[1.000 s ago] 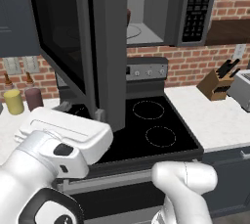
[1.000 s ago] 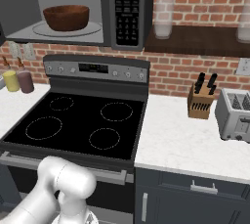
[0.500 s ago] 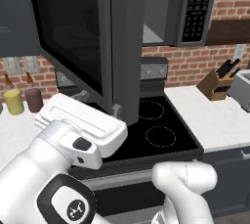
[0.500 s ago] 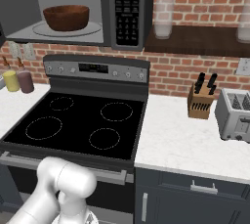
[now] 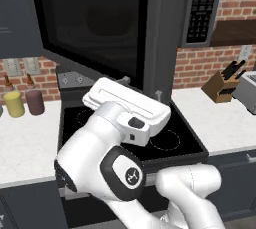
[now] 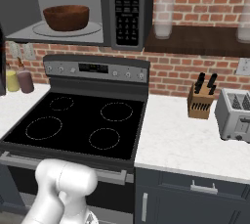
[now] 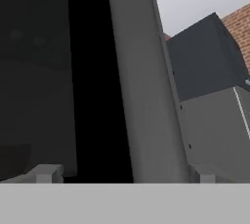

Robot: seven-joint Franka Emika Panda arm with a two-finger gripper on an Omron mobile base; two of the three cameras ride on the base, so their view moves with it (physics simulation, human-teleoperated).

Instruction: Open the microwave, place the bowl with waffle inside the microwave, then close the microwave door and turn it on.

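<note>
The microwave [image 6: 110, 27] hangs above the stove with its cavity showing. Inside, on the glass turntable, sits the reddish-brown bowl [image 6: 66, 17]; its rim hides the waffle. The microwave door [image 5: 95, 23] stands swung out, its black glass facing the left base view. My gripper [image 5: 141, 87] is at the door's lower free edge, fingers open. In the hand view the door's grey frame [image 7: 136, 96] runs between my two fingertips [image 7: 46, 173], and the gripper [image 7: 127, 176] is not clamped on it.
The black stove [image 6: 78, 125] lies below the microwave. A knife block [image 6: 200, 98] and a toaster [image 6: 237, 115] stand on the right counter. Yellow [image 5: 14, 104] and maroon [image 5: 35, 102] canisters stand on the left counter. Glass jars [image 6: 163, 15] sit on the shelf.
The door's free edge has swung to the right in the left base view, toward the microwave. My hand has moved right and up with it. The bowl has stayed put.
</note>
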